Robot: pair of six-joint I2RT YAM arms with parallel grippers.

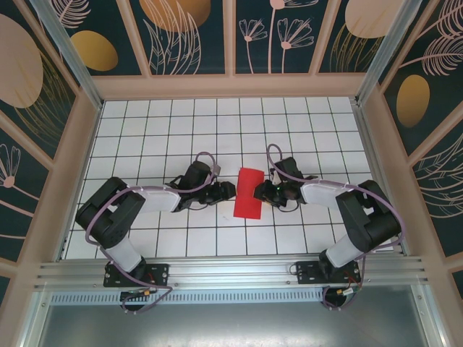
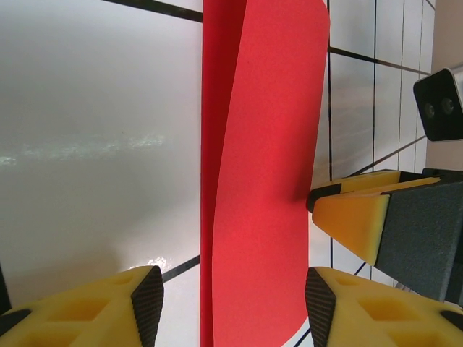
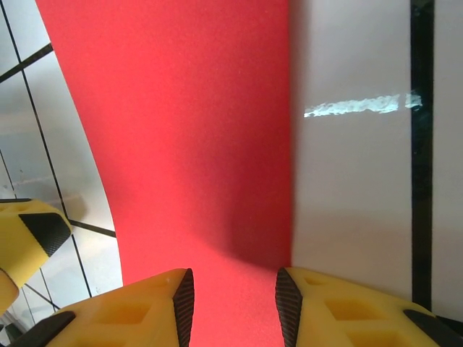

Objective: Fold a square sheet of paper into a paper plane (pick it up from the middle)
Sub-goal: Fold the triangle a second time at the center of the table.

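Flanking one folded square sheet of paper (image 1: 249, 193), two sets of jaws

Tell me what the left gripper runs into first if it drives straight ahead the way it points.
The folded red paper. It lies right ahead of the left gripper and reaches between its open fingers. Just beyond it is the right gripper, though depth there is hard to judge.

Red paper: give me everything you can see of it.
The paper is thin, plain bright red, matte, unmarked. It looks folded in half into a narrow, slightly tilted strip on the middle of the table. Left wrist view: two layers, the top flap bowed up off the lower one. The left hand and right hand flank its long sides, jaws apart; a right fingertip sits at its edge, contact unclear.
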